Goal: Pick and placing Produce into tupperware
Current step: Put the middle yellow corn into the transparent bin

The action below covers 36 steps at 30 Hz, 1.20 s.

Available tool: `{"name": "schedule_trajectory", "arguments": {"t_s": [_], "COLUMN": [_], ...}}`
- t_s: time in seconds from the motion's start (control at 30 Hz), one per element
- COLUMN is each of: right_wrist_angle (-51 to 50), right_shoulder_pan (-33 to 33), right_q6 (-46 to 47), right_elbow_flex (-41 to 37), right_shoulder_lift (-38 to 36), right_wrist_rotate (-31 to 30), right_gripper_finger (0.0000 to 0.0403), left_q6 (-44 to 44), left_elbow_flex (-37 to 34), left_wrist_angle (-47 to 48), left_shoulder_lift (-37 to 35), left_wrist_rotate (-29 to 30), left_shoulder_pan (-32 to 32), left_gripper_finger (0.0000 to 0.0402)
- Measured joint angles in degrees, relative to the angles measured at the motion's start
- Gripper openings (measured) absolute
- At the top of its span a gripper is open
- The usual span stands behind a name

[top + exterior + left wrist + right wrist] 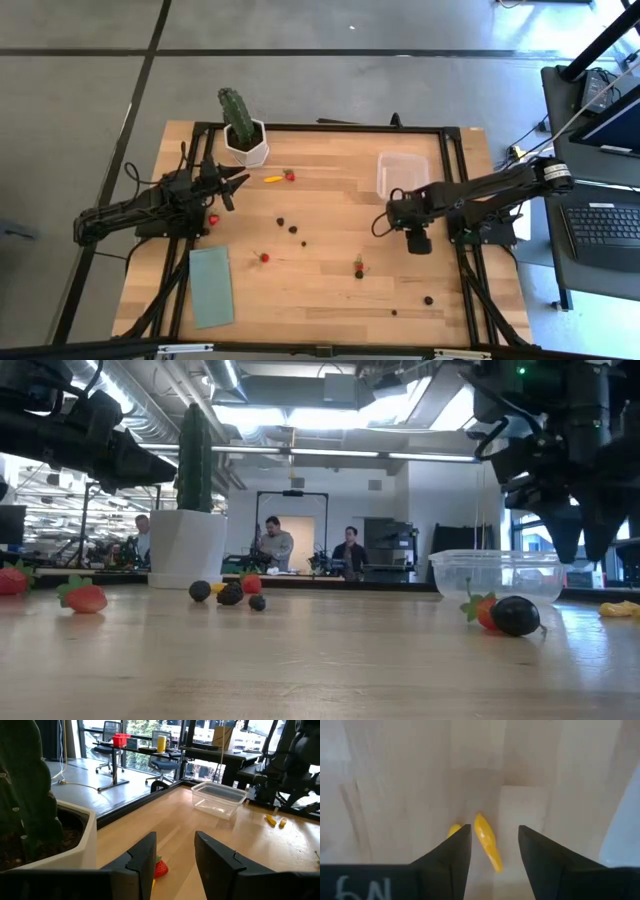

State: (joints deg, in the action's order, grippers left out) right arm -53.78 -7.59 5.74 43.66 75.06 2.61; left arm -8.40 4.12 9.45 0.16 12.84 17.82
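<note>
While most of the tiny toy produce lies loose across the pale wooden tabletop [330, 290], the small clear squarish plastic tupperware [400, 172] stands lidless near the far right corner and looks empty, so the task seems barely begun. Beside the far left corner, a green cactus in a white hexagonal pot [243, 128] and, at the near left, a flat green rectangular pad [211, 286] play no part in it. Hanging just on the near side of the tupperware, the right gripper [492, 845] points straight down with its fingers spread moderately wide around a glossy yellow elongated piece [486, 841], a second small yellow piece [454, 830] lying just outside one finger; nothing is held yet, and this pose looks like the lead-in to a grasp with a short carry. Over at the left edge near the pot, the left gripper [172, 862] is also open and empty, aimed along the tabletop past a red strawberry piece [160, 868]. Dark round berries [293, 227] sit scattered mid-table.
</note>
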Motion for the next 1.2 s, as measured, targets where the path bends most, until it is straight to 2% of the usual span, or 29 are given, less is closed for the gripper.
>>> {"name": "schedule_trajectory", "arguments": {"t_s": [0.4,1.07,1.2], "right_wrist_angle": [-0.28,-0.50,-0.76], "right_shoulder_pan": [-1.89,-1.89,-1.84], "right_q6": [-0.05,-0.20,-0.19], "right_elbow_flex": [0.02,0.23,0.39], "right_shoulder_lift": [9.82,17.29,18.39], "right_wrist_rotate": [-0.02,-0.11,-0.20], "right_gripper_finger": [0.0165,0.0164,0.0144], "left_q6": [0.02,0.02,0.02], "left_elbow_flex": [0.02,0.02,0.02], "left_wrist_angle": [0.05,0.11,0.11], "left_shoulder_lift": [-0.01,0.00,0.00], "left_wrist_rotate": [0.00,-0.02,-0.02], "left_shoulder_pan": [0.00,0.00,-0.01], "left_gripper_finger": [0.0126,0.0126,0.0126]}}
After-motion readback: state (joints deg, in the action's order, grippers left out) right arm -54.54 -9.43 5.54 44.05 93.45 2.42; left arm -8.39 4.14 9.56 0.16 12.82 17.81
